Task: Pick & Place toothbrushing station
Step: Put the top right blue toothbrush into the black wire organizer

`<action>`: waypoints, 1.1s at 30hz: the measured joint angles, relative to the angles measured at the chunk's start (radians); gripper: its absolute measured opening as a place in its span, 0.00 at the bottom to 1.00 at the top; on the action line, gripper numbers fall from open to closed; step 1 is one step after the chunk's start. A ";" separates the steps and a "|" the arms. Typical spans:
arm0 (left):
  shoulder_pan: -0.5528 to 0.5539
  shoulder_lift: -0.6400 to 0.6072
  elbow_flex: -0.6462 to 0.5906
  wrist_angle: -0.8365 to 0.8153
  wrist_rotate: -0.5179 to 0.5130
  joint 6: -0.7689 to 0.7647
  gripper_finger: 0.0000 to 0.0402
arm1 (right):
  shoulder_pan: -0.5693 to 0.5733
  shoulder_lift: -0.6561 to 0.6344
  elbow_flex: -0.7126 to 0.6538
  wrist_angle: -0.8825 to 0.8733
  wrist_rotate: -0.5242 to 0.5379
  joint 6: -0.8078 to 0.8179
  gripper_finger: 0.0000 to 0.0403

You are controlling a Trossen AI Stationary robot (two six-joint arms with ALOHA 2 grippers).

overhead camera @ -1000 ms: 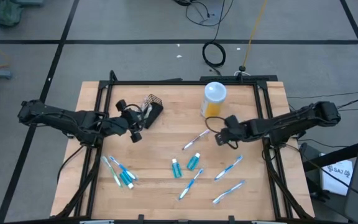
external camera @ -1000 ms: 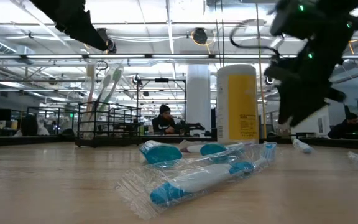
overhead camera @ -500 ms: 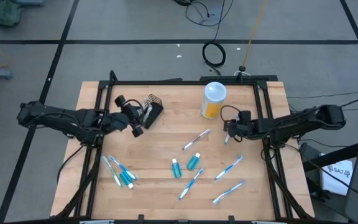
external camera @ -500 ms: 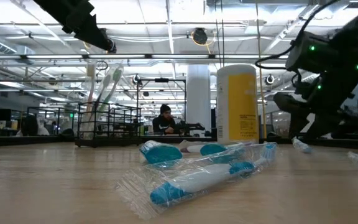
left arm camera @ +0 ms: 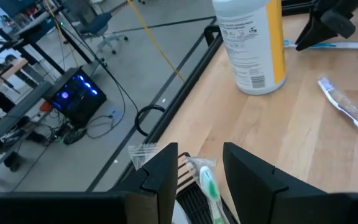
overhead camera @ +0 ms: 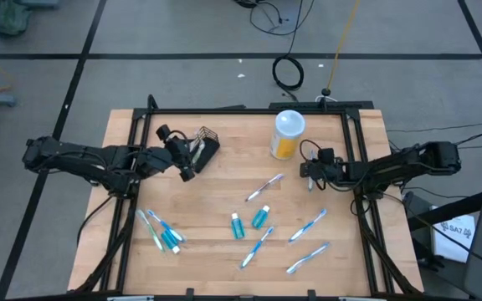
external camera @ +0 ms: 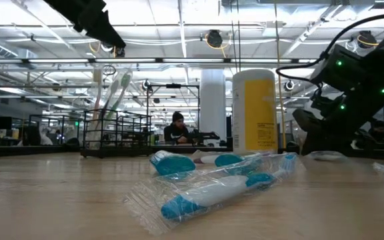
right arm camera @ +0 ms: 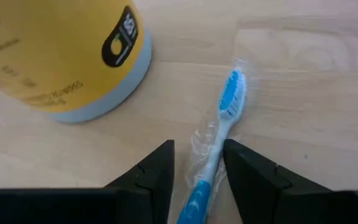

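Right tool (overhead camera: 311, 174): low on the wooden surface (overhead camera: 216, 209), fingers spread around a wrapped blue-and-white toothbrush (right arm camera: 219, 134), beside the yellow canister (overhead camera: 287, 135).
Left tool (overhead camera: 189, 156): fingers spread, over the black wire-mesh basket (overhead camera: 206, 140) holding toothbrushes.
Teal tubes (overhead camera: 260, 217): mid-surface.

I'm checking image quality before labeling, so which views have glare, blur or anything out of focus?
Low view: the wrapped toothbrush up close looks soft, and ceiling lights glare behind it. Right wrist view: the yellow bottle is blurred, while the toothbrush between the right tool's fingers is fairly sharp. High view: evenly lit.
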 joint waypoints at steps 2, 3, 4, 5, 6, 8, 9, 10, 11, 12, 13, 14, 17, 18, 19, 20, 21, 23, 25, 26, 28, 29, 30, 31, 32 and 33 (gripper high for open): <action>0.000 0.000 0.000 0.000 0.000 0.007 0.33 | 0.000 0.000 0.000 -0.012 -0.007 -0.021 0.26; 0.000 0.000 0.000 0.000 0.000 0.007 0.33 | 0.000 0.000 0.000 -0.019 -0.010 -0.023 0.23; 0.000 0.000 0.000 0.000 0.000 0.007 0.33 | 0.000 0.000 0.000 -0.027 -0.013 -0.024 0.19; 0.000 0.000 0.000 0.000 0.000 0.005 0.33 | 0.000 0.001 0.000 -0.033 -0.018 -0.025 0.16; 0.000 0.000 0.000 0.000 0.000 0.003 0.33 | 0.000 0.001 0.000 -0.036 -0.024 -0.033 0.12; 0.000 0.000 0.000 0.000 0.000 0.003 0.33 | 0.000 0.001 0.000 -0.036 -0.043 -0.056 0.04; 0.000 0.000 0.000 0.000 0.000 0.004 0.33 | 0.000 0.000 0.000 -0.036 -0.056 -0.061 0.03; 0.000 0.000 0.000 0.000 0.000 0.004 0.33 | 0.000 -0.004 0.000 -0.036 -0.075 -0.062 0.02; 0.000 0.000 0.000 0.000 0.000 0.004 0.33 | 0.000 -0.007 -0.001 -0.035 -0.089 -0.057 0.03; 0.000 0.000 0.000 0.000 -0.001 0.004 0.33 | 0.000 -0.012 -0.001 -0.032 -0.101 -0.051 0.04; 0.000 0.000 0.000 0.000 -0.001 0.004 0.33 | 0.000 -0.021 -0.001 -0.030 -0.117 -0.050 0.04; 0.000 0.000 0.000 0.000 0.000 0.004 0.33 | 0.000 -0.032 -0.002 -0.027 -0.136 -0.057 0.04; 0.000 0.000 0.000 0.000 0.000 -0.004 0.33 | 0.004 -0.075 -0.002 -0.015 -0.204 -0.073 0.02; 0.000 0.000 0.000 0.000 0.000 -0.011 0.33 | 0.009 -0.092 -0.002 -0.001 -0.220 -0.078 0.01; 0.000 0.000 0.000 0.000 0.000 -0.019 0.33 | 0.018 -0.111 -0.005 0.014 -0.238 -0.091 0.01; 0.000 0.000 0.000 0.000 0.000 -0.024 0.33 | 0.030 -0.130 -0.005 0.027 -0.248 -0.107 0.01; 0.000 0.000 0.000 0.000 0.000 -0.028 0.33 | 0.043 -0.148 -0.007 0.046 -0.258 -0.125 0.01; 0.000 0.000 0.000 0.000 0.000 -0.042 0.33 | 0.072 -0.191 -0.009 0.093 -0.260 -0.162 0.01; 0.000 0.000 0.000 -0.001 0.000 -0.046 0.33 | 0.097 -0.230 -0.004 0.172 -0.265 -0.208 0.01; -0.001 0.000 0.000 -0.001 0.002 -0.046 0.33 | 0.113 -0.242 -0.004 0.209 -0.264 -0.234 0.01; -0.002 0.000 0.000 -0.001 0.015 -0.046 0.33 | 0.147 -0.257 -0.006 0.303 -0.260 -0.302 0.00; -0.002 0.000 0.000 -0.001 0.020 -0.047 0.33 | 0.161 -0.262 -0.006 0.367 -0.258 -0.339 0.00; -0.004 0.000 0.000 -0.002 0.027 -0.051 0.33 | 0.174 -0.266 -0.005 0.433 -0.255 -0.375 0.00; -0.006 0.000 0.000 -0.003 0.039 -0.060 0.33 | 0.186 -0.267 -0.005 0.500 -0.252 -0.410 0.00; -0.007 0.000 0.000 -0.004 0.052 -0.071 0.33 | 0.198 -0.265 -0.004 0.553 -0.249 -0.448 0.00; -0.010 0.000 -0.001 -0.005 0.063 -0.080 0.33 | 0.210 -0.264 -0.004 0.595 -0.246 -0.484 0.00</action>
